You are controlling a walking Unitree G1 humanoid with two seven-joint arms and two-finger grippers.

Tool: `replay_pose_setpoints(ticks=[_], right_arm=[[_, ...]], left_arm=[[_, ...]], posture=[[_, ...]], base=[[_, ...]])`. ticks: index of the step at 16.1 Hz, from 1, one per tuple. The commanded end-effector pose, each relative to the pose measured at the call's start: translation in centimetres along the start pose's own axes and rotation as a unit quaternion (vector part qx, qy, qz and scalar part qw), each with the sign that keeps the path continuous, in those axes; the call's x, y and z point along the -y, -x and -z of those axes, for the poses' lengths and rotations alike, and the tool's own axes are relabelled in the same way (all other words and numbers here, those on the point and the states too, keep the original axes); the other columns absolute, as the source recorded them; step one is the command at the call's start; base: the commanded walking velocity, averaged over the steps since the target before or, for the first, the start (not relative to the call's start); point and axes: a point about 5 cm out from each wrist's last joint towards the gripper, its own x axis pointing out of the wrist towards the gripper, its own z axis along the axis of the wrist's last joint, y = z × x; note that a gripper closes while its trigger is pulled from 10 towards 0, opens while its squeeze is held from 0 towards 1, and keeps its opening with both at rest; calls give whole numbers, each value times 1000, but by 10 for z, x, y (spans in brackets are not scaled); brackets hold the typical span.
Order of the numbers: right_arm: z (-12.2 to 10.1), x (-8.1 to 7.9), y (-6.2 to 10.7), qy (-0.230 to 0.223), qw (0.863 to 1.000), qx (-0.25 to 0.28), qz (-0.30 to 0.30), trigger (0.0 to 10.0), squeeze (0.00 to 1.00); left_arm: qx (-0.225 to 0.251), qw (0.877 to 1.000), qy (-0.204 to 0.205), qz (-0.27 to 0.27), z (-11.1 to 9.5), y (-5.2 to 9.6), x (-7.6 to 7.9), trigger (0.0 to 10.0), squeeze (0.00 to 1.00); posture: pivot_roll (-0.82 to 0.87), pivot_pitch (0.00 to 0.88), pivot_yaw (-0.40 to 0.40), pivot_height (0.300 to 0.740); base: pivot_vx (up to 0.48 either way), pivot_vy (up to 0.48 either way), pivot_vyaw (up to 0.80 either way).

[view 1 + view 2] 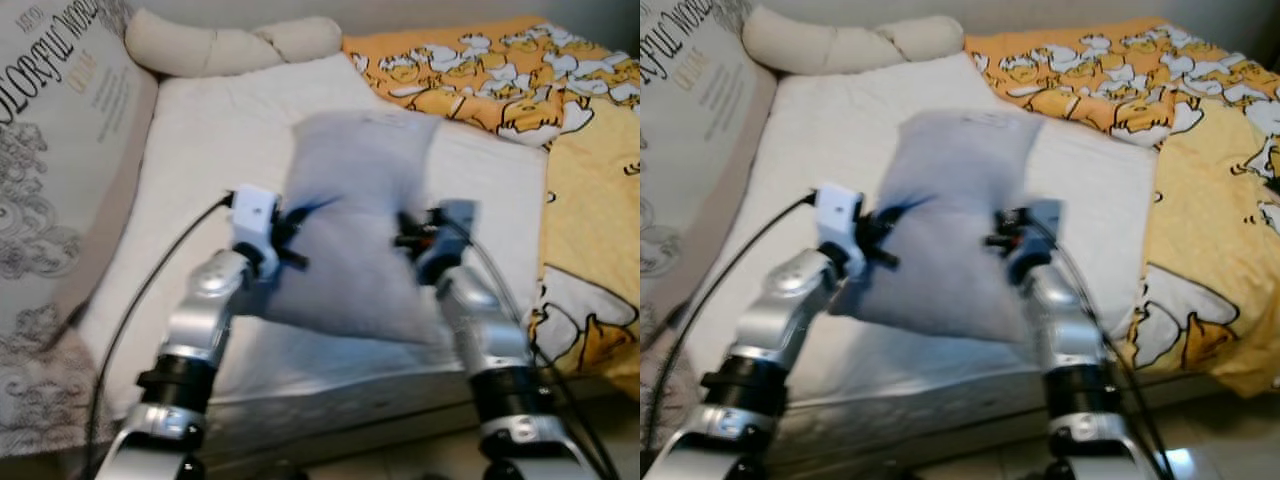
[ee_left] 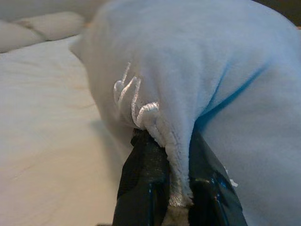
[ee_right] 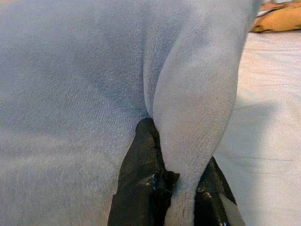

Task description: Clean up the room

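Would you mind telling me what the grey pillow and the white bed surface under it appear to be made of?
The grey pillow looks like soft plush or fleece: a fine nap shows, and it bunches where the left end effector and right end effector pinch it. The white bed surface looks like smooth matte woven fabric, probably cotton, lightly wrinkled.

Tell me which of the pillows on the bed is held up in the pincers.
The pale grey-blue pillow, pinched on either side by the left pincer and right pincer. The cream knotted pillow lies untouched at the head of the white mattress.
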Motion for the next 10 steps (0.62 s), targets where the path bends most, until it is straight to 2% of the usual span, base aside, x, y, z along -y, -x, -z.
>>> replay_pose_setpoints(ticks=[1,5,10], right_arm=[[-9,8,0,10,1000,17,15,10000,0],[-11,8,-3,9,1000,18,16,10000,0],[-7,5,-4,3,1000,11,10,10000,0]], left_arm=[[31,1000,-5,-3,-15,-4,-1,10000,0],[30,1000,-8,-5,-15,-5,-2,10000,0],[28,999,-16,-14,-15,-2,-5,10000,0]], posture=[[-13,0,110,740],[-8,0,109,740],[7,0,101,740]], base=[[0,364,0],[0,343,0],[0,0,0]])
